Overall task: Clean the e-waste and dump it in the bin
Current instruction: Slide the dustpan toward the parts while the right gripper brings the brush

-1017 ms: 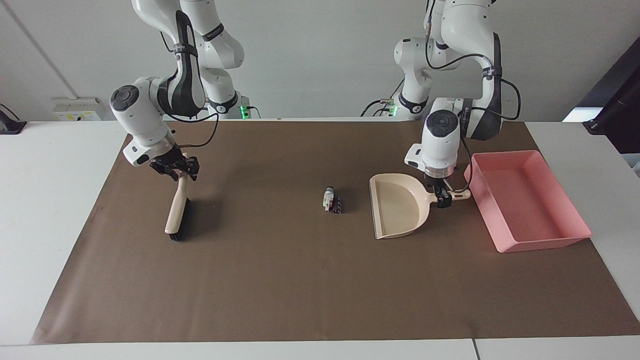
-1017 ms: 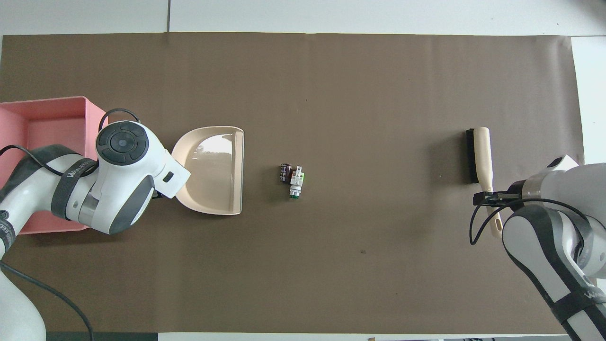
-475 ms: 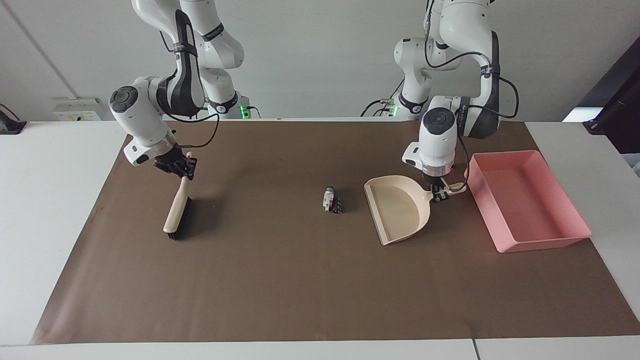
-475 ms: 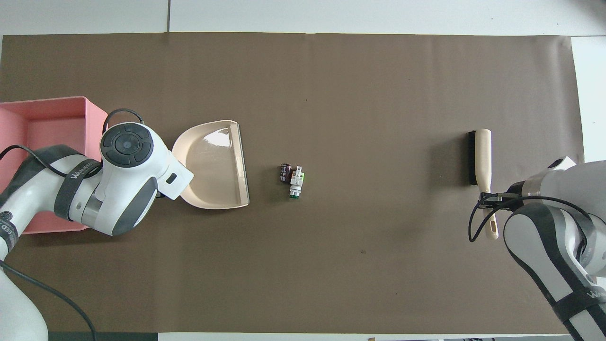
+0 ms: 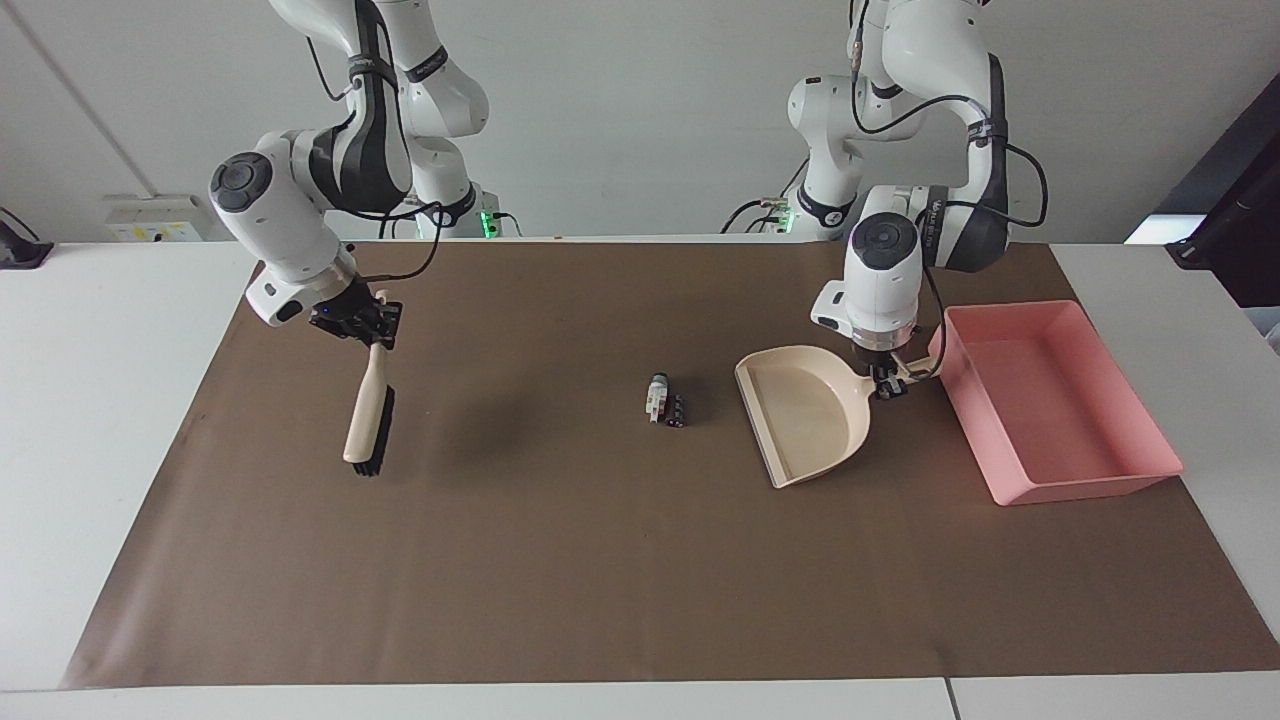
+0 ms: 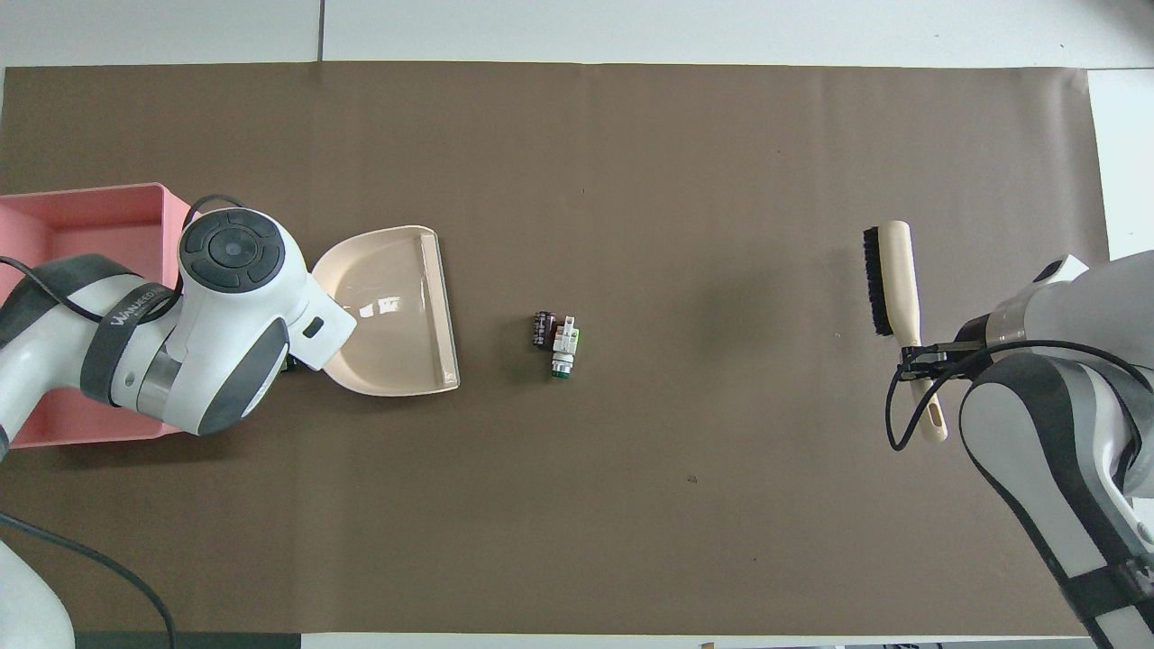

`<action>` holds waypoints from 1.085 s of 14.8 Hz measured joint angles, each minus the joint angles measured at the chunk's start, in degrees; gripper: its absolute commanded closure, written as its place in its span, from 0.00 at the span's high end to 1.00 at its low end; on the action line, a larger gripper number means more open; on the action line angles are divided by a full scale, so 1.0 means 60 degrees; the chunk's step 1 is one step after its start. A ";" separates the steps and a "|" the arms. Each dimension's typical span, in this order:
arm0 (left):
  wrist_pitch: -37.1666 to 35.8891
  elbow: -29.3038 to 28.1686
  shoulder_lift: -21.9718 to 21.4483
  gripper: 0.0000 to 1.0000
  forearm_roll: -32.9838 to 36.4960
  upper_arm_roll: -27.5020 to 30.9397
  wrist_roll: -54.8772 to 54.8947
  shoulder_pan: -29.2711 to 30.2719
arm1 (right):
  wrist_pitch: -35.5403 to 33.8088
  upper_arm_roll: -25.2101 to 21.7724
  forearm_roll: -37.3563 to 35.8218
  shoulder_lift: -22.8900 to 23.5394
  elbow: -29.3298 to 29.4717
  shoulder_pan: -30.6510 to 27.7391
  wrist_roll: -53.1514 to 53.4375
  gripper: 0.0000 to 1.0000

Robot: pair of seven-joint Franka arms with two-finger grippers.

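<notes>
At the centre of the brown mat (image 6: 631, 505) the e-waste (image 6: 556, 335) lies in a tight cluster, a whitish piece with a green spot touching a small dark block. Toward nine o'clock from it my left arm (image 6: 198, 324) covers the handle of the beige dustpan (image 6: 397, 311), whose straight open lip faces the cluster. The pink bin (image 6: 99, 216) sits just past that arm, also at nine o'clock. At three o'clock my right gripper (image 6: 921, 353) is clamped on the handle of the brush (image 6: 892, 275), bristles turned toward the cluster.
</notes>
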 measured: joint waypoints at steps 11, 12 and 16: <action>-0.0229 0.0384 0.0529 0.00 0.0941 -0.0021 -0.0015 -0.1056 | 0.0060 0.0156 -0.0958 0.0472 0.0457 0.5236 0.5073 0.00; -0.0229 0.0431 0.0579 0.00 0.0941 -0.0022 -0.0015 -0.1112 | 0.0146 0.0157 -0.0970 0.0583 0.0436 0.5494 0.5467 0.00; -0.0239 0.0688 0.0831 0.00 0.0941 -0.0024 -0.0022 -0.1340 | 0.0759 0.0142 -0.0986 0.0906 0.0264 0.5976 0.6426 0.00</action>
